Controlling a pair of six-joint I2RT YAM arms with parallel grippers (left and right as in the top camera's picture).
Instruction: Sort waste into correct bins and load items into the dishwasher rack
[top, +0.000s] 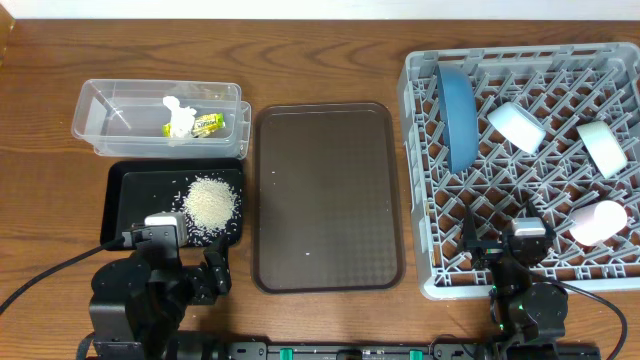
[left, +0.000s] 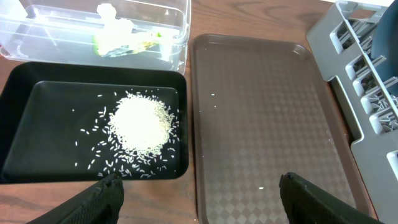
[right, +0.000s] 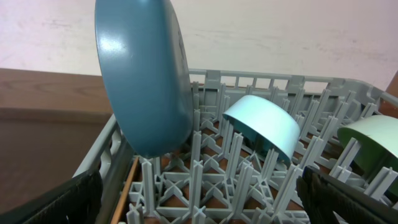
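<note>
With rice (top: 211, 202) in the black tray (top: 140, 205) at the counter's (top: 330, 60) front-left, wrapper (top: 208, 124) and tissue (top: 180, 115) in the tub (top: 110, 110) behind it, and plate (top: 458, 110) and bowls (top: 516, 126) in the rack (top: 418, 230) at the right edge, the left fingers (left: 102, 196) and right fingers (right: 62, 202) gape empty, so I judge only parking is left.

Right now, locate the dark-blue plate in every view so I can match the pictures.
Overhead: the dark-blue plate stands on edge in the upper-left part of the grey dishwasher rack.
Left wrist: only a blue sliver at the right edge, upper part.
Right wrist: large at upper left, upright among the pegs.
Shared landmark: that rack, seen in all three.
</note>
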